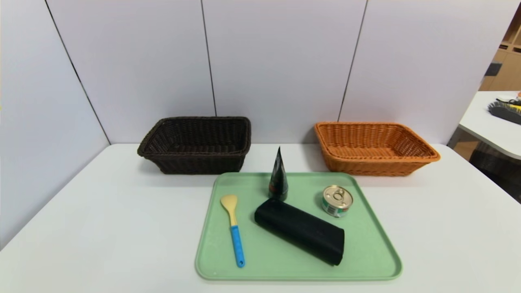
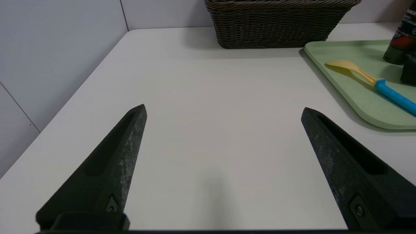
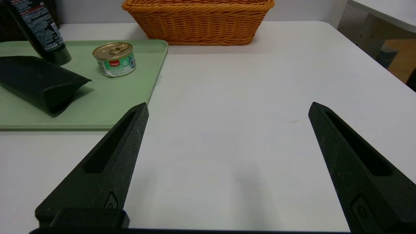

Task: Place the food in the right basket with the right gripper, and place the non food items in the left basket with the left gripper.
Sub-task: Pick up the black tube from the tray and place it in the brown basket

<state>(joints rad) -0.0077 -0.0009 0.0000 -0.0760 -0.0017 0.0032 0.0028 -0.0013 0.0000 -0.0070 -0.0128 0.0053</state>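
2 open grippers, left (image 2: 223, 106) and right (image 3: 230, 102), green tray (image 1: 301, 266), 2 baskets (image 1: 203, 162)

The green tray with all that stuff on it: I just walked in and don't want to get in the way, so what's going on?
Nothing is being handled. The black left gripper and black right gripper are both open and empty over the white table. The gold-lidded tin can, dark cone-shaped tube, blue-handled yellow spoon and black oblong case lie unsorted.

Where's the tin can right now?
In the head view, the tin can sits on the green tray, toward its far right corner, nearest the black case.
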